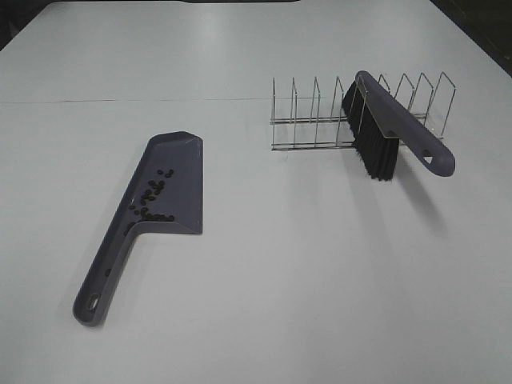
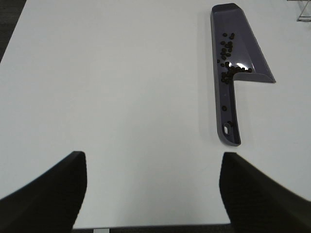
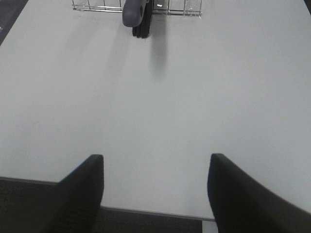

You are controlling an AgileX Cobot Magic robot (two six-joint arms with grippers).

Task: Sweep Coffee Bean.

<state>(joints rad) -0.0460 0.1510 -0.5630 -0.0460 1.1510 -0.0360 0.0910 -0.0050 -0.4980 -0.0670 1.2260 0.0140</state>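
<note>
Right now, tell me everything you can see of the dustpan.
The dustpan is purple-grey, apparently plastic, with a flat tapered tray, raised side walls and a long handle ending in a hang hole. It lies flat on the white table, left of the wire rack. Coffee beans sit inside, mostly near the handle end. Neither gripper touches it.

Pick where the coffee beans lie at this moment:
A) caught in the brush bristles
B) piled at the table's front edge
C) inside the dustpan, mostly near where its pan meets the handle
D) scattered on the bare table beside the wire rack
C: the coffee beans sit inside the purple-grey dustpan, clustered toward the handle end, while the brush rests in the wire rack apart from them.
</note>
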